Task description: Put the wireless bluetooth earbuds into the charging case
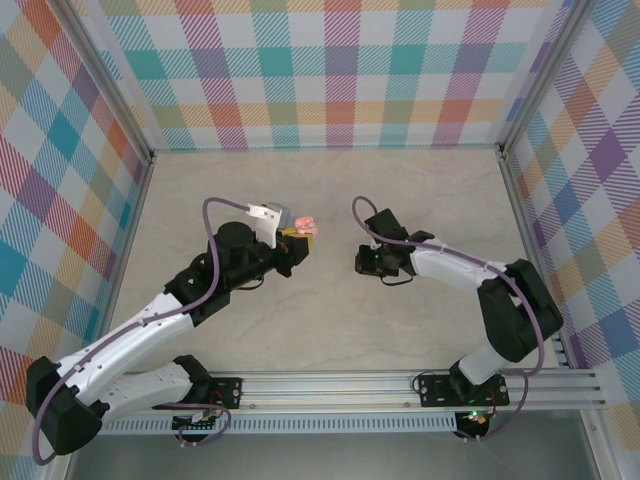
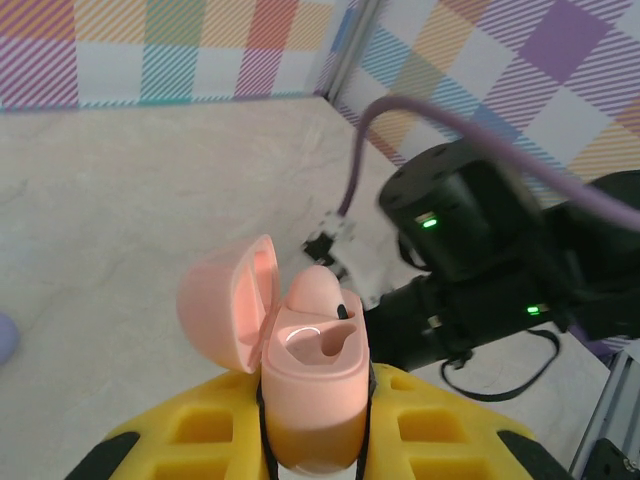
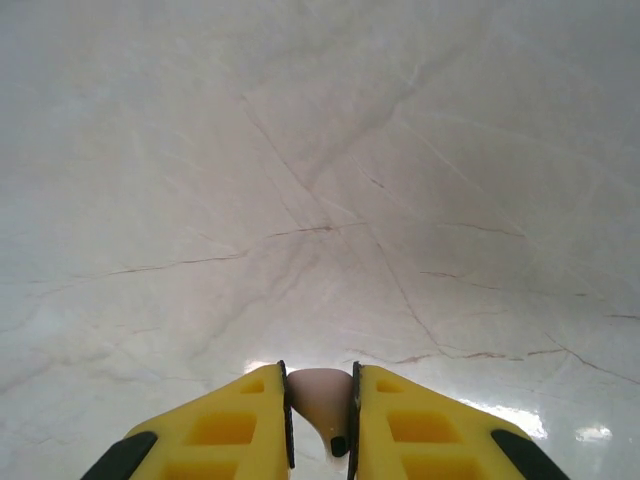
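Observation:
My left gripper (image 2: 316,425) is shut on a pink charging case (image 2: 312,385), held upright above the table with its lid (image 2: 225,305) swung open to the left. A pale pinkish-beige earbud (image 2: 318,290) sits in the case's far socket, and the near socket is empty. In the top view the case (image 1: 304,226) is at the table's middle, in the left gripper (image 1: 296,240). My right gripper (image 1: 360,262) hangs a short way to its right. It is shut on a second pale pinkish-beige earbud (image 3: 318,392), pinched between the yellow fingers (image 3: 240,425) with the stem pointing down.
Pale marble tabletop (image 1: 330,330) lies under both arms. Checked walls (image 1: 330,70) close off three sides, and a metal rail (image 1: 400,385) runs along the near edge. The right arm's black wrist (image 2: 470,230) is close beyond the case. A pale purple shape (image 2: 5,335) shows at the left edge.

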Robot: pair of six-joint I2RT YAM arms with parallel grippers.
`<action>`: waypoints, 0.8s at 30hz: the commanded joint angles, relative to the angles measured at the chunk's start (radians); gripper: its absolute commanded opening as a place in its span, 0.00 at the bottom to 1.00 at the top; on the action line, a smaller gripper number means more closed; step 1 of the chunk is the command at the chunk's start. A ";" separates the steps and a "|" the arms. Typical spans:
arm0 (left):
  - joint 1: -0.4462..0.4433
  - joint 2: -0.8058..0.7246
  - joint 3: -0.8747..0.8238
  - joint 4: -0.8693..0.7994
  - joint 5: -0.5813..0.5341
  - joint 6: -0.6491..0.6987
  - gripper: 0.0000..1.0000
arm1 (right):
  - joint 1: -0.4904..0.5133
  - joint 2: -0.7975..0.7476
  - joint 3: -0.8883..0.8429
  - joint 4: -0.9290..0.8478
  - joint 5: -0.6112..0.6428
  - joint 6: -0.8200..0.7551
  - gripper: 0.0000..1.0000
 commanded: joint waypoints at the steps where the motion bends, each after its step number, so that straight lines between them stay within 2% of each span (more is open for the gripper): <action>1: 0.024 0.027 -0.004 0.004 0.044 -0.057 0.09 | -0.005 -0.097 -0.026 0.071 -0.036 -0.029 0.18; 10: 0.041 0.114 -0.005 0.019 0.070 -0.064 0.09 | -0.004 -0.314 -0.053 0.111 -0.123 -0.076 0.19; 17: 0.040 0.160 -0.017 0.094 0.163 -0.034 0.09 | -0.004 -0.453 -0.041 0.122 -0.192 -0.093 0.19; 24: 0.027 0.161 -0.067 0.256 0.270 0.029 0.09 | 0.002 -0.540 -0.015 0.168 -0.311 -0.096 0.20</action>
